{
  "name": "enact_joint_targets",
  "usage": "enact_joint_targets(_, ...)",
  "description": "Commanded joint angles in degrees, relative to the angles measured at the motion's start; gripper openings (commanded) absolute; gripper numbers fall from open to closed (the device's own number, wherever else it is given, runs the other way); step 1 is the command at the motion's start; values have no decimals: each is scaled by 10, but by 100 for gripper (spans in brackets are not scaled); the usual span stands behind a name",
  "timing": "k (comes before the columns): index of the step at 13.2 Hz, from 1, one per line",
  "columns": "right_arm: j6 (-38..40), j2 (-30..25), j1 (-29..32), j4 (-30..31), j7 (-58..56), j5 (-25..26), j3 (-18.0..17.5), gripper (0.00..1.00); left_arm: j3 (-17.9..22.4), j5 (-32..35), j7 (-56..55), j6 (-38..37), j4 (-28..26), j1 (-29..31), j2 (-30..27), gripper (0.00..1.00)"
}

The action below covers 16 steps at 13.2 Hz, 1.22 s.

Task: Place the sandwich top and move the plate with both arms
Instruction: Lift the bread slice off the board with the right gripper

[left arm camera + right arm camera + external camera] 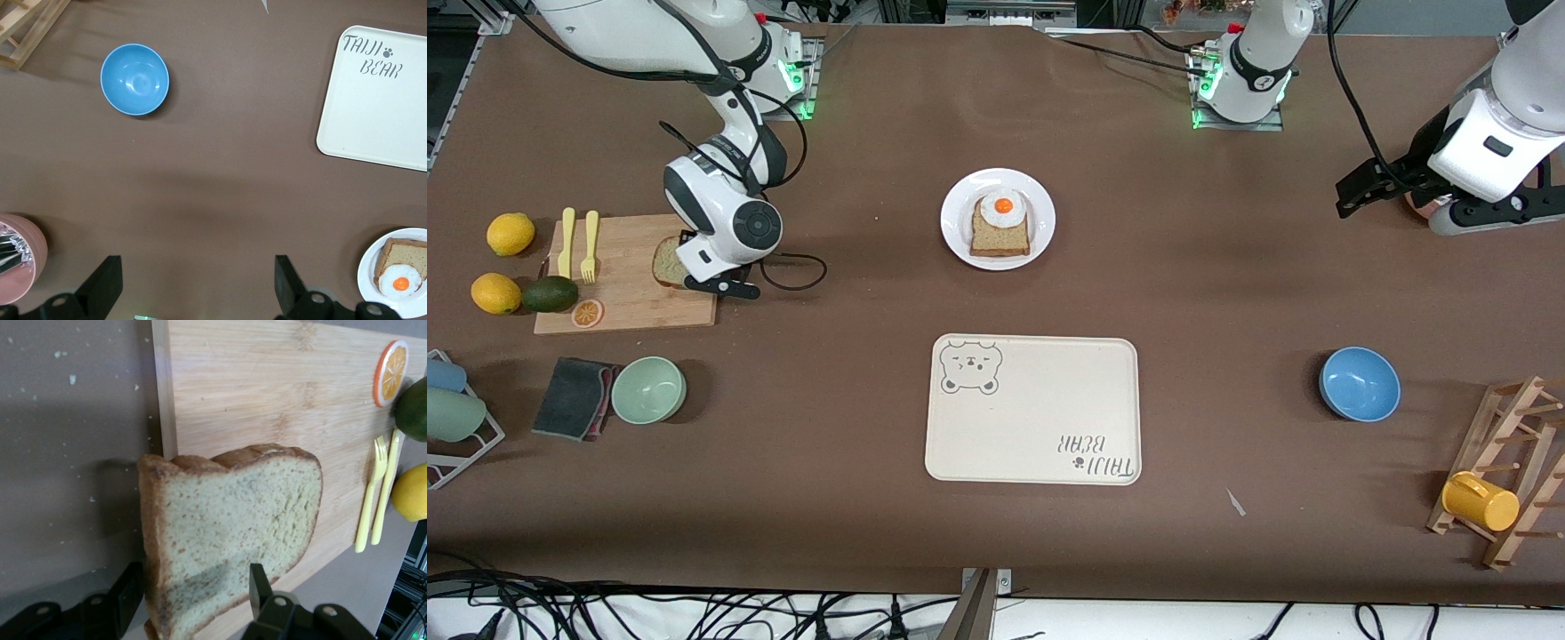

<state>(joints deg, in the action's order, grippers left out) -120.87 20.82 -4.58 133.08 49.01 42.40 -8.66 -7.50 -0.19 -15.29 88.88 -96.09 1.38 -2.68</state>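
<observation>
The sandwich top [665, 262], a plain brown bread slice, is at the edge of the wooden cutting board [636, 298]. My right gripper [694, 280] is closing on it. In the right wrist view the slice [233, 520] stands tilted between the fingers [259, 587] and casts a shadow on the table. The white plate [960, 200] sits mid-table, farther from the front camera than the tray, and bears a bread slice with a fried egg [1000, 227]. My left gripper [1356, 191] is open and empty, and waits over bare table at the left arm's end; its wrist view [195, 267] shows the plate [372, 263].
The cream bear-print tray [1033, 409] lies nearer the front camera than the plate. A blue bowl [1359, 384] and a wooden rack with a yellow cup [1480, 502] stand at the left arm's end. A green bowl [648, 389], grey cloth, lemons, avocado, fork and knife are around the board. A pink cup [20, 257] is near my left gripper.
</observation>
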Motion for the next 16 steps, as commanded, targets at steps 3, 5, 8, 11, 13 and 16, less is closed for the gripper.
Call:
enact_joint_targets(3, -4, 0, -2, 0, 11, 11, 1, 57, -3, -5, -3, -7, 2, 4, -6, 100)
enact_joint_targets(5, -4, -4, -2, 0, 6, 12, 1, 33, -2, -5, -4, -7, 2, 4, -6, 100)
enact_joint_targets(8, -4, -21, -2, 0, -17, 12, 0, 0, -2, -6, -4, -8, 2, 4, -6, 100)
enact_joint_targets(11, 10, -56, -2, -1, -76, 3, 0, 0, -2, -5, -4, -8, 2, 4, -6, 100)
enact_joint_targets(13, 35, -98, -2, -1, -102, -8, -14, 0, -2, -5, -3, -8, 2, 4, -6, 100)
enact_joint_targets(16, 98, -129, -2, -40, -127, -76, -78, 0, -2, -5, -4, -8, 2, 4, -6, 100)
